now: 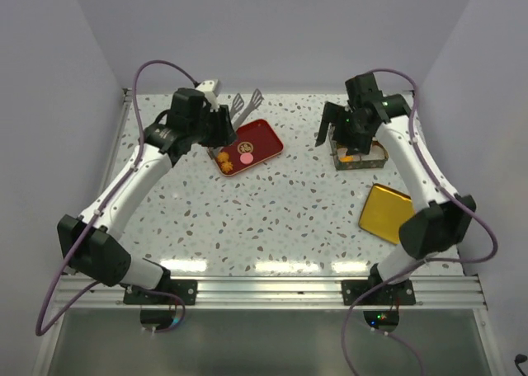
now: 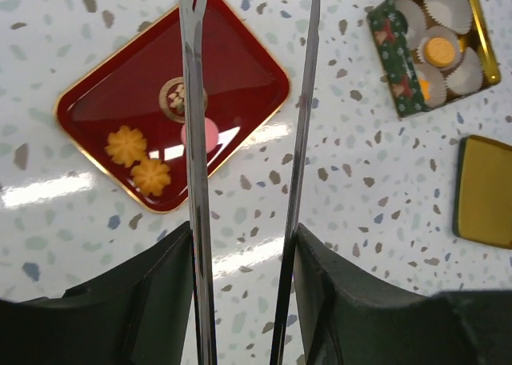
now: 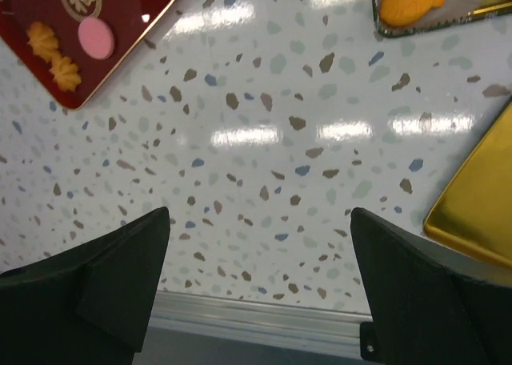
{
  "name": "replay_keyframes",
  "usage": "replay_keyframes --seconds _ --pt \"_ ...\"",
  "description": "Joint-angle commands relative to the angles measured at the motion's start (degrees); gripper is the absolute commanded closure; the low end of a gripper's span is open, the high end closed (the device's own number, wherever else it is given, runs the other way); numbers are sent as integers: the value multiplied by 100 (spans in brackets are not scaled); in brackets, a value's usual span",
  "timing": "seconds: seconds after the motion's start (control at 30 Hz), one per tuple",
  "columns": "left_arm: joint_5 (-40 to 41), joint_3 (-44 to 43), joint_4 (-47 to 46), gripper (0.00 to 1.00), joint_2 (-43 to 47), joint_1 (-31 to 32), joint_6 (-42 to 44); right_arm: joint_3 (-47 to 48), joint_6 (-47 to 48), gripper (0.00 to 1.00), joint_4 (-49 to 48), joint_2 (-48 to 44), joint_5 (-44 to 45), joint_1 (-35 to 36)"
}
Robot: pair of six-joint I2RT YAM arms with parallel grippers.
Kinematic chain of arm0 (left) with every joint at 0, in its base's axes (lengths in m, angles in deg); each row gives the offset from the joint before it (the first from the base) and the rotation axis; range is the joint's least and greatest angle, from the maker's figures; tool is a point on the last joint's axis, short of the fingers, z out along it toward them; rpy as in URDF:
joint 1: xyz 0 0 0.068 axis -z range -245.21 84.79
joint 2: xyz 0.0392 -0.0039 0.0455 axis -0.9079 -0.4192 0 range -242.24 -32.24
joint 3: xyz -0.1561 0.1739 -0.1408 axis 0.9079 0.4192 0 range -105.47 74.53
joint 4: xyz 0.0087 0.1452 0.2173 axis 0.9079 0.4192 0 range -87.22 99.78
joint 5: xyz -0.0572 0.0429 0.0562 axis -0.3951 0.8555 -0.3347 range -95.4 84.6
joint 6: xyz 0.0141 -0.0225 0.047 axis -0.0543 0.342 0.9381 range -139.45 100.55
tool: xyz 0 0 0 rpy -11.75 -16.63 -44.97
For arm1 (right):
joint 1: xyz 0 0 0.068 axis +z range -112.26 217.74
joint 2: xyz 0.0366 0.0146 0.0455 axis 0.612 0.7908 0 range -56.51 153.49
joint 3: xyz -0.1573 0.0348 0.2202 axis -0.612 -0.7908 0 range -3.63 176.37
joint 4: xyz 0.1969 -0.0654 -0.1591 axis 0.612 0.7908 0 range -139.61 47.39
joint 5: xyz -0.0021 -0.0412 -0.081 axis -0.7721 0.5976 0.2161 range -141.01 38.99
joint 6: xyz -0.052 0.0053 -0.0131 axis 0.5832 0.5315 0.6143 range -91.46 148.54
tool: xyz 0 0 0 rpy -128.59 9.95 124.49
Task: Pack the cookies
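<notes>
The cookies lie on a red tray [image 2: 248, 69]: two orange ones [image 2: 126, 145] [image 2: 151, 175], a pink one [image 2: 204, 131] and a dark brown one [image 2: 178, 98]. Another orange cookie [image 2: 438, 51] sits in a paper cup inside the green-and-gold box [image 2: 398, 61]. My left gripper [image 2: 242, 233] holds metal tongs [image 2: 194, 101], whose two arms reach out over the tray. In the top view the left gripper [image 1: 221, 122] hangs at the tray's [image 1: 264, 137] far left corner. My right gripper [image 1: 346, 137] stands open and empty above the box [image 1: 360, 155]. The right wrist view shows its jaws [image 3: 260, 213] wide apart over bare table.
A gold lid [image 1: 385, 213] lies flat at the right, near the right arm's base. White paper cups [image 2: 450, 9] fill the box. The aluminium rail [image 3: 256, 321] marks the table's near edge.
</notes>
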Motion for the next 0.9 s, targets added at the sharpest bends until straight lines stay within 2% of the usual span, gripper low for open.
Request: replay_keyframes --seconds 0.0,0.2,0.4,0.67,0.87 --pt "382 13 683 46 479 -101 512 712 312 2 -285 938 393 -329" --pt "444 514 948 46 1226 -118 486 1958 523 14 -233 2706 665 -577" --pt "356 971 930 46 1561 -118 231 2814 673 28 -267 3780 754 -638" --pt "391 1208 974 47 1693 -118 169 2798 655 38 -399 4397 798 -709" --pt "383 1253 948 48 1658 -118 143 2139 646 38 -847 4301 596 -709"
